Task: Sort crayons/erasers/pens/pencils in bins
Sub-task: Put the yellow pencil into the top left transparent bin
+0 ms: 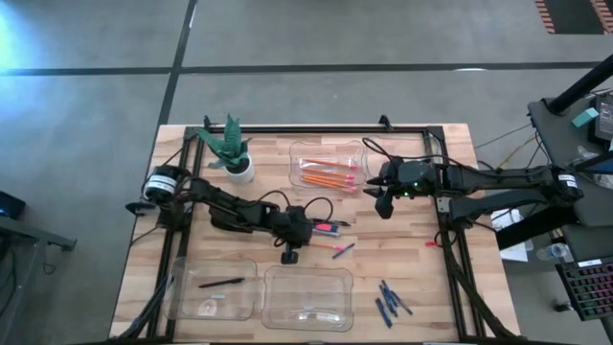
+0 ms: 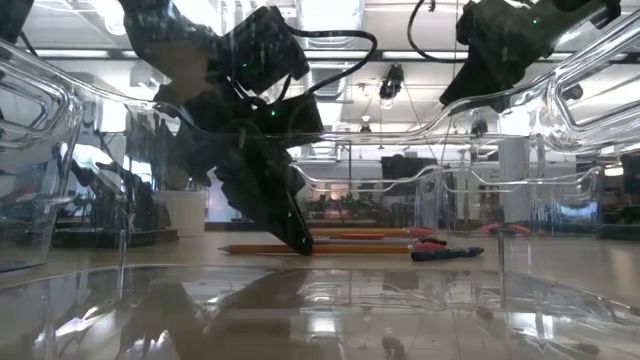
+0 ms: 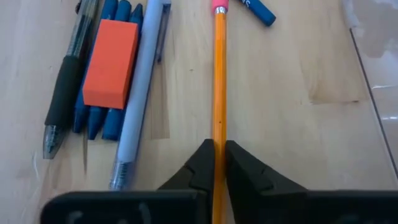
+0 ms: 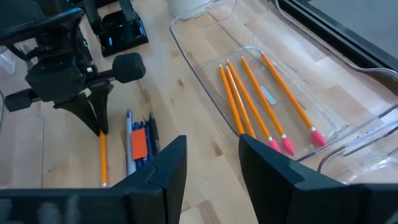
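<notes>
currently left gripper (image 3: pixel 219 163) is clenched on a pencil (image 3: pixel 219 74) lying flat on the table (image 3: pixel 298 68), just beside the orange eraser (image 3: pixel 111 63) stacked on pens and crayons; grip sits near the middle, though the pencil could still swing or slip when lifted; right gripper (image 4: pixel 212 163) hangs released by the pencil bin (image 4: pixel 205 56), risk of arms crossing there

4 bins (image 1: pixel 320 298), 5 pencils (image 4: pixel 249 102), 3 pens (image 3: pixel 140 87), 1 red eraser (image 3: pixel 111 63), approx 9 crayons (image 1: pixel 391 301).
</notes>
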